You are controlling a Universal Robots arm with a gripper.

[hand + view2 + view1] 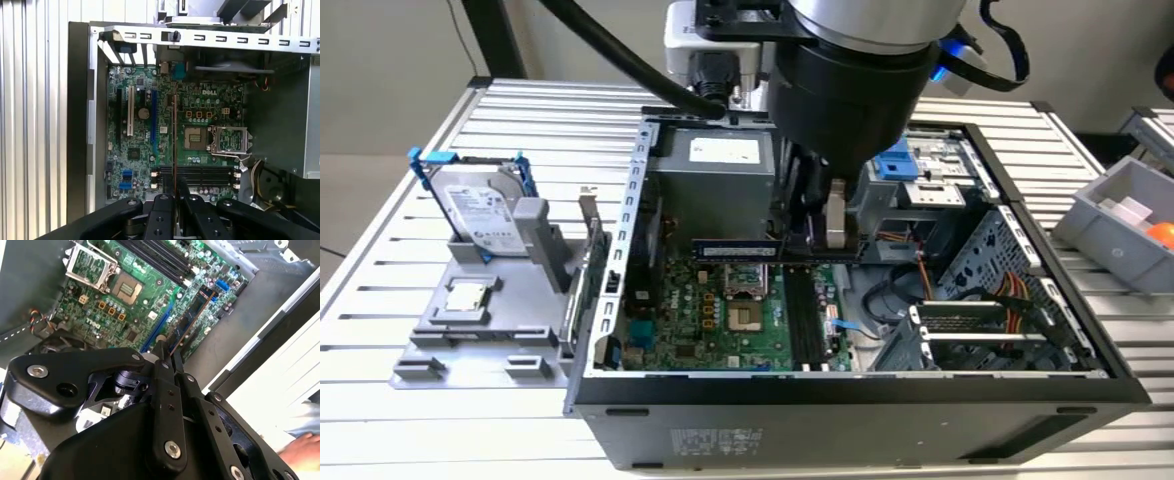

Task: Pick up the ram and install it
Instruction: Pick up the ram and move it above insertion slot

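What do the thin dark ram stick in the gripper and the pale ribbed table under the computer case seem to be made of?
Thin dark ram stick: likely circuit-board laminate, matt, carrying small chips and a pale label. Pale ribbed table: probably aluminium, satin silver, with straight extruded-looking grooves.

Motherboard (720,310) green; ram (736,250) dark, pale label; tool (175,195) black; case (854,425) dark grey; table (520,110) silver, ribbed.
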